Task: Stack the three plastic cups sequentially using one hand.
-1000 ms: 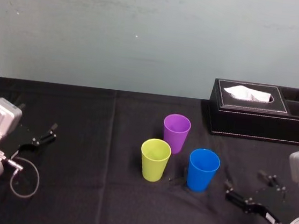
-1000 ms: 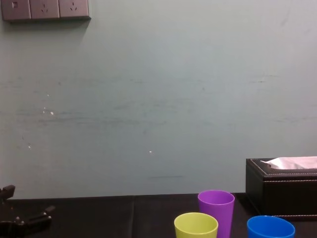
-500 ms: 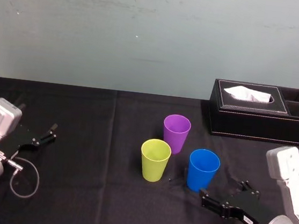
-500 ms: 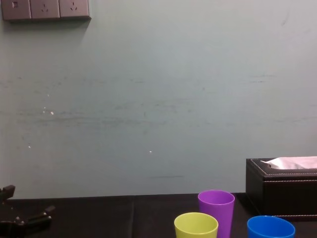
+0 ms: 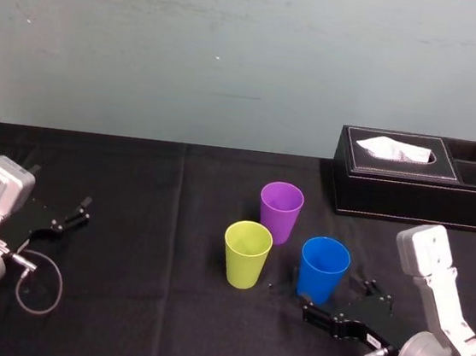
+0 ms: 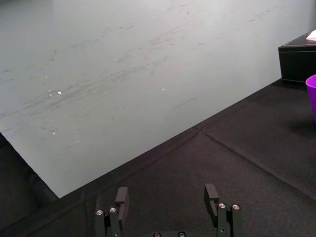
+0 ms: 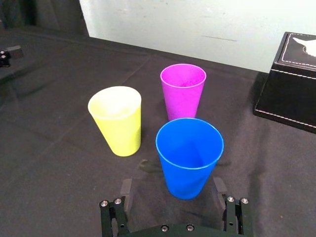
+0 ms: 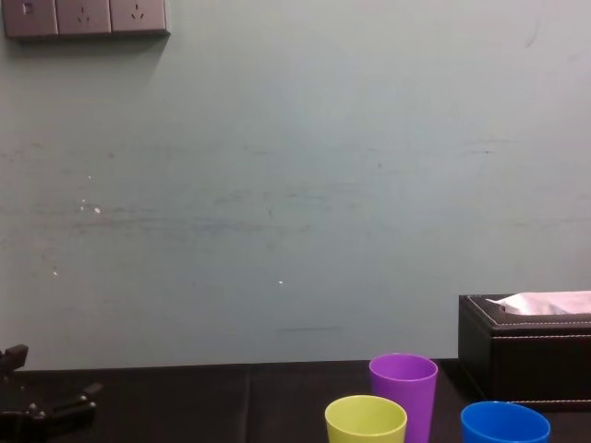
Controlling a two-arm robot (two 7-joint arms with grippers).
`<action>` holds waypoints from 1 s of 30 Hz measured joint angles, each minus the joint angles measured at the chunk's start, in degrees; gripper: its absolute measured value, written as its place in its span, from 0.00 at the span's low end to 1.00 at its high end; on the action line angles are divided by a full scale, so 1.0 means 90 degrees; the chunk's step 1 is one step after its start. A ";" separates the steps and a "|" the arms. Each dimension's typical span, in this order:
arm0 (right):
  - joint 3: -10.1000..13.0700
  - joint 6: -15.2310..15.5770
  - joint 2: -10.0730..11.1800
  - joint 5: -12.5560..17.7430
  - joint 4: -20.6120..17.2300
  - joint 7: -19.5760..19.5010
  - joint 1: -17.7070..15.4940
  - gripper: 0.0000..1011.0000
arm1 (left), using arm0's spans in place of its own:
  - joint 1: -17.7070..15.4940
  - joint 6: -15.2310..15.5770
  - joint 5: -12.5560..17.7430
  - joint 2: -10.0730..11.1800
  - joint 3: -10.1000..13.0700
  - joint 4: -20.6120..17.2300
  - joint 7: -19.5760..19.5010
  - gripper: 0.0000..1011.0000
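While the left gripper (image 6: 167,193) is parked, spread, the right gripper (image 5: 336,298) is held spread just beside the blue cup (image 5: 323,269).

No text, label, brand or number can be read anywhere here. The purple cup (image 5: 280,210), the blue cup (image 5: 323,269) and the yellow-green cup (image 5: 246,254) have plain sides. The black tissue box (image 5: 415,189) and the wall sockets (image 8: 85,17) carry no readable marking.

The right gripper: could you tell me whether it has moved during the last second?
Yes. The right gripper, open, moved left, closing on the blue cup.
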 joint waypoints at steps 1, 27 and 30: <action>-0.0001 0.0008 -0.0019 -0.0015 0.0012 -0.0002 0.0008 0.99 | 0.0000 0.0000 0.0000 0.0000 0.0000 0.0000 0.0000 0.99; -0.0060 -0.0056 -0.0664 -0.0740 0.0735 -0.0069 0.0435 0.99 | 0.0000 0.0000 0.0000 0.0000 0.0000 0.0000 0.0000 0.99; -0.0039 -0.0108 -0.0720 -0.0812 0.0797 -0.0072 0.0455 0.99 | 0.0000 0.0000 0.0000 0.0000 0.0000 0.0000 0.0000 0.99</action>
